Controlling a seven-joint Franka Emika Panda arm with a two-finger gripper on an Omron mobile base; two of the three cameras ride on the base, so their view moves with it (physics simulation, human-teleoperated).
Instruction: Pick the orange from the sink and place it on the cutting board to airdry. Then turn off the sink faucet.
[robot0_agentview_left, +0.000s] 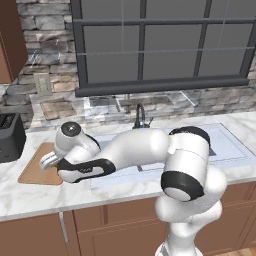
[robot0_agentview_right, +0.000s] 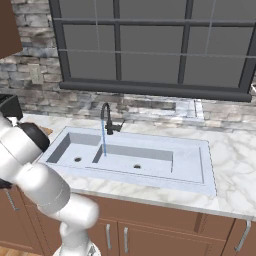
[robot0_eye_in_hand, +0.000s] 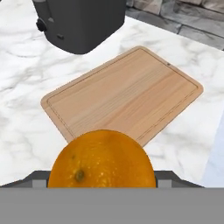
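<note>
The orange (robot0_eye_in_hand: 101, 162) sits large at the bottom of the hand view, held between my gripper's (robot0_eye_in_hand: 104, 180) fingers, whose tips it hides. Beyond it lies the light-brown wooden cutting board (robot0_eye_in_hand: 127, 94), flat on the marble counter, and the fruit hovers over the board's near edge. In the left base view my hand (robot0_agentview_left: 50, 161) reaches out left above the cutting board (robot0_agentview_left: 33, 171). The pale double-basin sink (robot0_agentview_right: 190, 165) lies to the right. Water streams from the black gooseneck faucet (robot0_agentview_right: 106, 117) into the sink.
A black toaster (robot0_eye_in_hand: 78, 22) stands on the counter just past the board, also seen as the toaster (robot0_agentview_left: 10, 136) at the far left. A stone wall and a window run behind the counter. Brown cabinets sit below it.
</note>
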